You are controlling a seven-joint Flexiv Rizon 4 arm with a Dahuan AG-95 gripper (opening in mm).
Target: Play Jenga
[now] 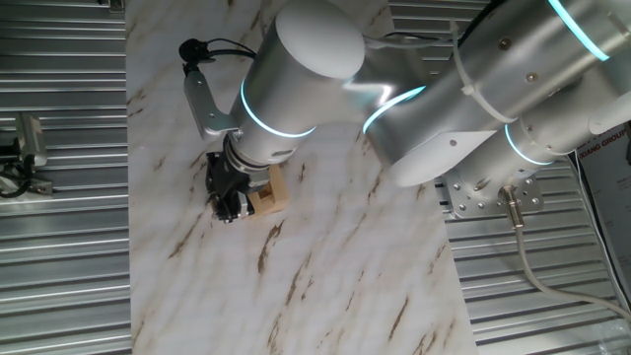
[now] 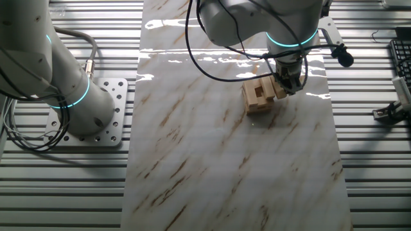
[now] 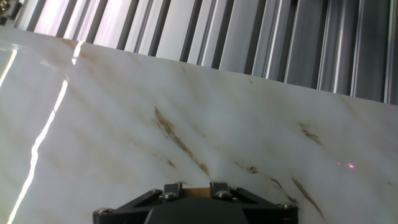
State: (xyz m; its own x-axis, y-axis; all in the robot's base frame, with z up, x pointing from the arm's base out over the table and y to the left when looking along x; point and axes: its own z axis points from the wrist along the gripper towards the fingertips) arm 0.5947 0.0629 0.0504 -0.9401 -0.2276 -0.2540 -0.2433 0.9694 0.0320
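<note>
**Gripper low beside 1 Jenga stack**

There is 1 Jenga stack, 1 arm and 1 gripper on 1 marble-patterned board. The stack is too small to count its blocks with any certainty.

In one fixed view the stack sits left of the board's middle, mostly hidden under the arm's wrist; only a tan corner shows, with the black gripper touching or just beside its left side. The other fixed view shows more: the stack stands in the far right part of the board, its near face showing block ends with dark gaps between them, and the gripper sits at its right far side. This view also shows the arm's base bolted to a plate left of the board.

The hand view shows the 2 black fingertips but not the stack's shape. It shows only the black gripper body and fingertips at the bottom edge, a thin tan strip between 2 screws, the board stretching away, and 1 red dot at the right.

The arm reaches over the board with its wrist pointing down, the gripper low at stack height. Whether the jaws are apart, closed or clamping a block cannot be told from any view.
</note>
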